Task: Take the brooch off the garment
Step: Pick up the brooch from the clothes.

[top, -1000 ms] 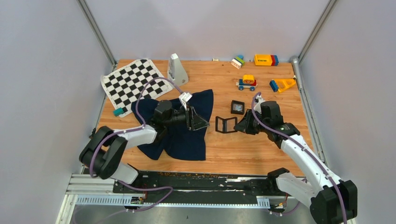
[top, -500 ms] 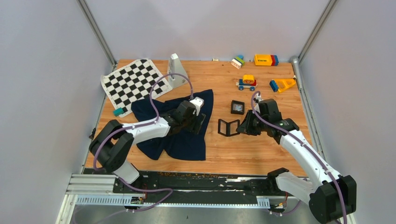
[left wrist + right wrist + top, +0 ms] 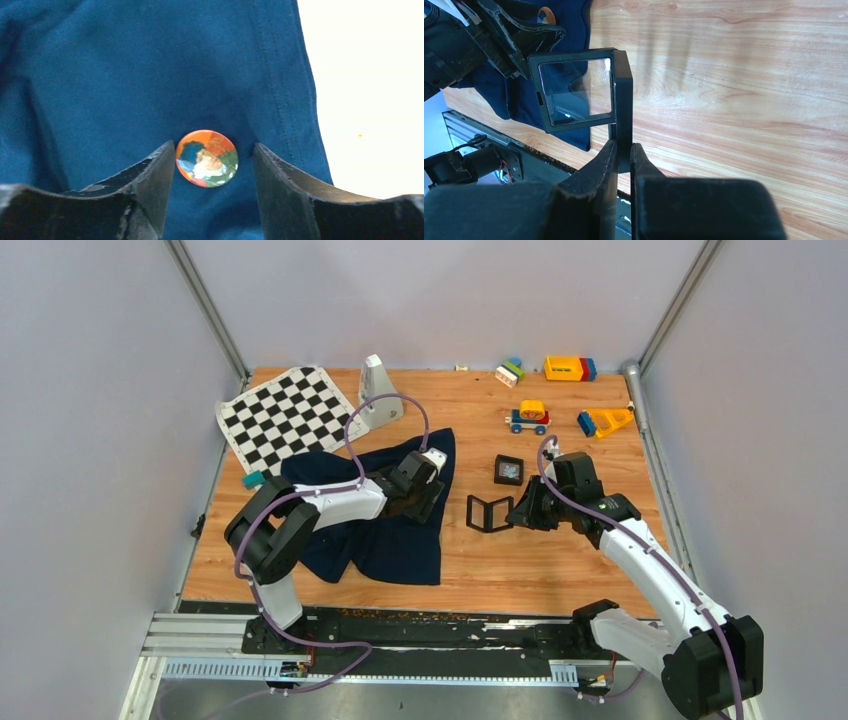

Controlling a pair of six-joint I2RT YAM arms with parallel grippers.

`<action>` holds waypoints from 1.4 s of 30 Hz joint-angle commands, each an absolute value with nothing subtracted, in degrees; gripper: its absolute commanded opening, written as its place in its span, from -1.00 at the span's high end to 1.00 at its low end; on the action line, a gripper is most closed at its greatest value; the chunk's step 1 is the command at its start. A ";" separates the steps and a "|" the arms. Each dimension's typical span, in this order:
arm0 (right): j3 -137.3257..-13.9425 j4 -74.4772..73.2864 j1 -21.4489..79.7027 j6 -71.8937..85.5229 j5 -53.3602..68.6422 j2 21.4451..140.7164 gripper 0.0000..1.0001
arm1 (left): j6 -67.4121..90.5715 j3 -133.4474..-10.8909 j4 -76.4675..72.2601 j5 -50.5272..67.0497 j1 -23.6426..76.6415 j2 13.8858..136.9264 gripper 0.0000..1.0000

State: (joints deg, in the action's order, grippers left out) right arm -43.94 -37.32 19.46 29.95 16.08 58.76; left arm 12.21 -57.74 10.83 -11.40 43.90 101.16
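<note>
From above, I see the garment (image 3: 385, 540) spread toward the tabletop's left edge, with my left gripper (image 3: 424, 502) over its right side. My right gripper (image 3: 520, 512) is mid-tabletop.

Left wrist: the jaws stand apart, holding nothing. The round orange picture brooch (image 3: 207, 158) sits between them, pinned on the cloth.

Right wrist: the jaws are clamped on a black frame (image 3: 623, 95).

Counted on the table (image 3: 560, 570): one garment (image 3: 390, 540), one brooch (image 3: 207, 158), one chequered mat (image 3: 285, 415), two black frames (image 3: 489, 512) (image 3: 509, 470), one white stand (image 3: 378, 390), one teal block (image 3: 253, 480), one toy car (image 3: 528, 418), one orange wedge (image 3: 605, 421), one yellow brick (image 3: 568, 368), one striped block (image 3: 510, 371), plus two arms (image 3: 330, 505) (image 3: 650, 570) and two grippers (image 3: 212, 160) (image 3: 624, 150).
</note>
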 commanded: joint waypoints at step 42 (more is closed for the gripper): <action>-45.57 -36.67 19.80 30.35 18.65 60.06 1.00 | 15.73 -59.49 18.63 5.30 36.92 103.80 -0.22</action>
